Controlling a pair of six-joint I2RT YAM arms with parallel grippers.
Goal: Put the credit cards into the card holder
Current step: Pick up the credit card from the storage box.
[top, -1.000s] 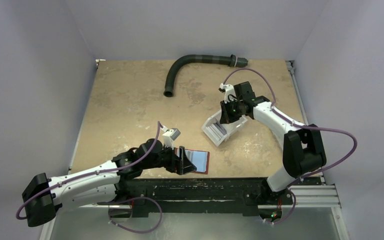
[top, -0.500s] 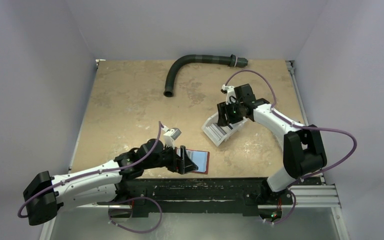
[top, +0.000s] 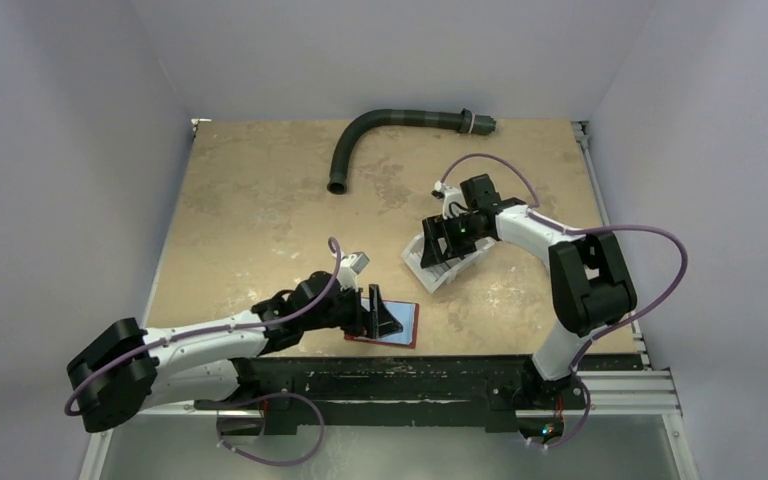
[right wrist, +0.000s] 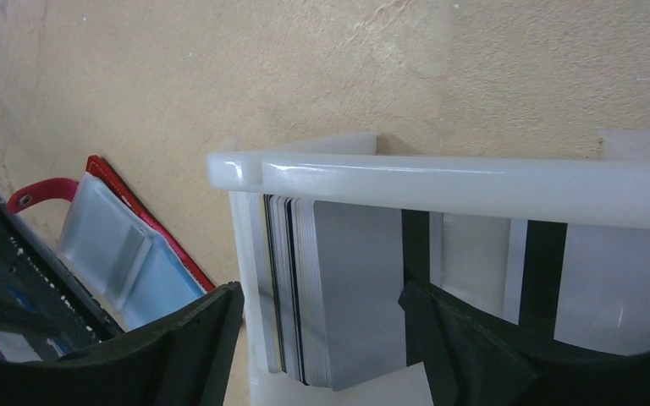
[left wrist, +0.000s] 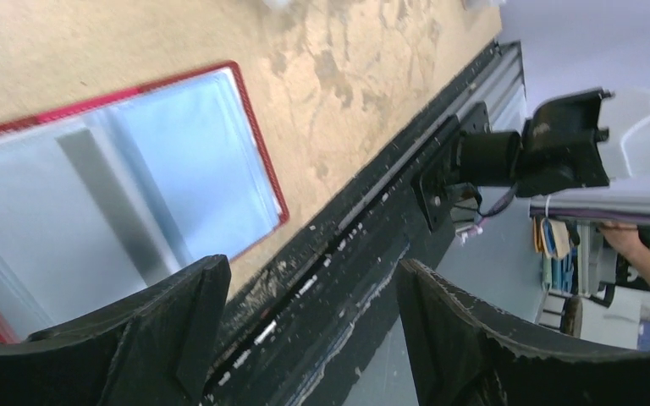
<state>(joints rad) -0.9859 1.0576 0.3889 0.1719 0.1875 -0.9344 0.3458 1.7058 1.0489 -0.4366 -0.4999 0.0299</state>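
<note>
The left gripper (top: pixel 375 315) hangs low over the near edge of the table (top: pixel 250 220), just left of centre. Its fingers (left wrist: pixel 178 330) are spread apart with nothing between them.

Directly beneath it lies the card holder (top: pixel 406 322), opened flat with the clear inner sleeves facing up and the red border showing around them. In the left wrist view the card holder (left wrist: pixel 135 186) sits close to the black rail at the table's front edge. The sleeves are too reflective to tell whether any is filled.

At the far side of the table, a dark corrugated hose (top: pixel 380 125) lies in a curve, well apart from both arms.

Right of centre stands a white bin (top: pixel 430 268), tilted on the table. The credit cards (right wrist: pixel 338 288) stand on edge inside it as a packed stack against its left wall; the rim (right wrist: pixel 440 182) crosses in front of them.

The right gripper (top: pixel 447 235) is at the bin, its fingers (right wrist: pixel 195 338) standing wide on either side of the stack. No card is pinched. In the right wrist view the card holder (right wrist: pixel 127 254) shows beyond the bin's left side, snap tab out.
</note>
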